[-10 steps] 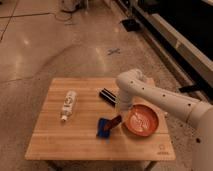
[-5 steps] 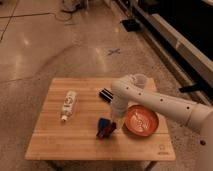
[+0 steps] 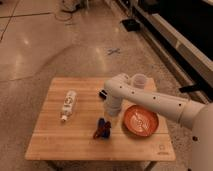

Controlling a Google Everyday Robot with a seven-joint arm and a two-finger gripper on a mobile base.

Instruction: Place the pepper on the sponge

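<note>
The deep-blue sponge (image 3: pixel 104 126) lies on the wooden table (image 3: pixel 55 140), just left of the red bowl. The dark red pepper (image 3: pixel 98 133) is held by my gripper over the sponge. My gripper (image 3: pixel 113 110) hangs at the end of the white arm, behind and slightly right of the sponge. The pepper is in its grasp.
A white bottle (image 3: pixel 68 104) lies on its side at the table's left. The red bowl (image 3: pixel 140 122) sits at the right, under my arm. A black bar (image 3: pixel 103 94) pokes out behind the arm. A pale cup (image 3: pixel 138 80) stands at the back edge.
My gripper has moved across to the sponge. The pepper now is over the sponge, still held by the gripper.
</note>
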